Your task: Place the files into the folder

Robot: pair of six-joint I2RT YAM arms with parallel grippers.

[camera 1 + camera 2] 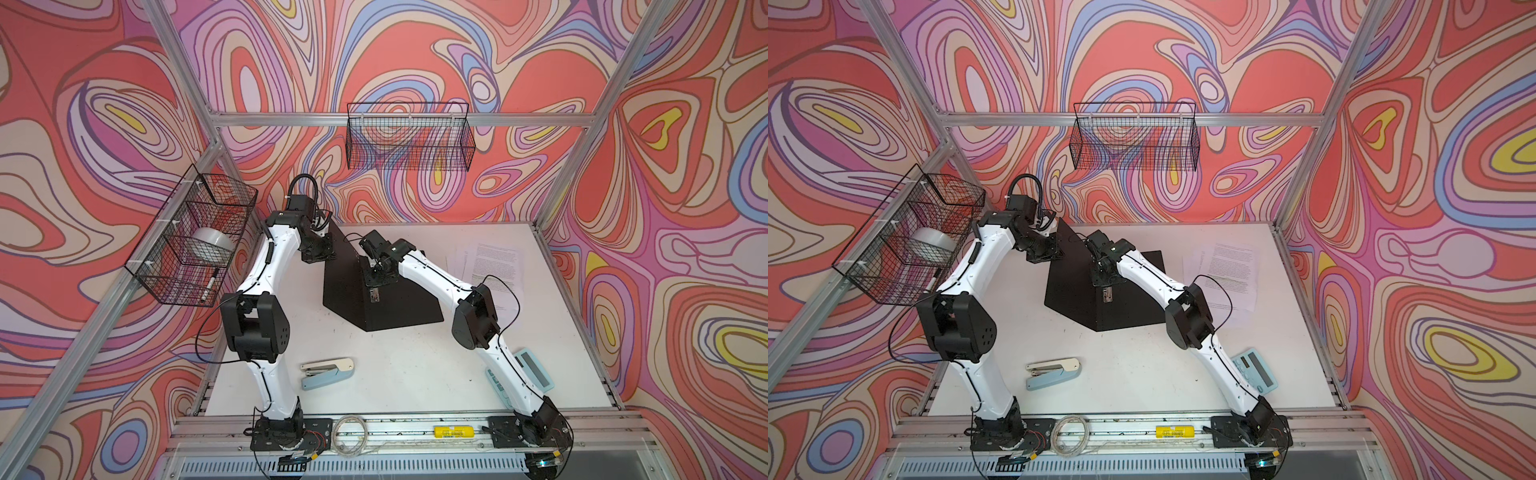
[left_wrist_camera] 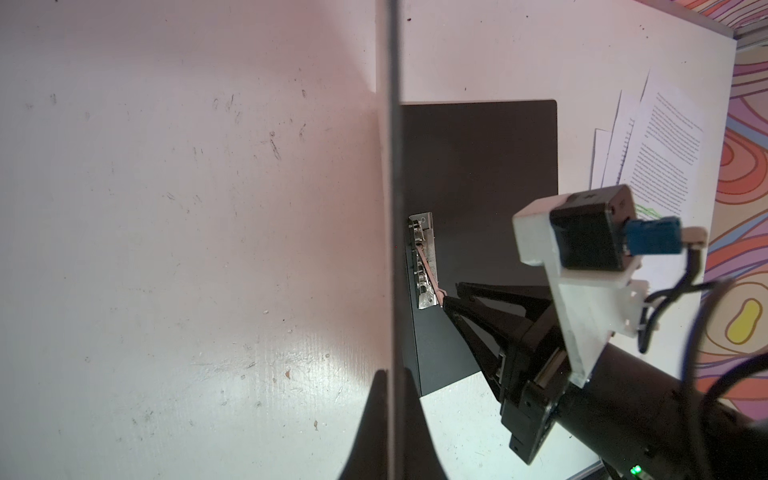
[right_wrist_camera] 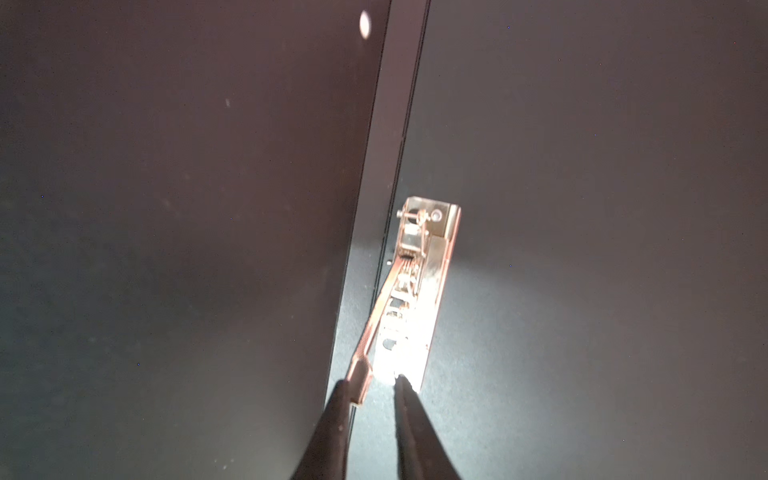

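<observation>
The white table (image 1: 415,374) fills the lower middle of both top views. On it, the folder (image 1: 399,307) stands open at frame centre with its black inside showing. One cover lies flat, spreading to the right. The other is raised on the left, and the spine runs from upper frame down to lower frame, slanting slightly right.

The files (image 1: 494,266) lie fanned at centre right near the table's far edge, clear of the folder. Their long axis also runs up and down the frame.

Only the left wrist view shows the raised cover edge-on, as a thin line down the frame. There the left gripper (image 2: 392,374) is pinched onto that edge, at the bottom. In the top views the left wrist hides this grip.

The right gripper (image 3: 372,384) is hard to read from above. The right wrist view shows its jaws a little apart at the end of the metal clip (image 3: 419,291). The tab of the clip's lifted lever (image 3: 374,324) rests against one finger (image 3: 343,399).
</observation>
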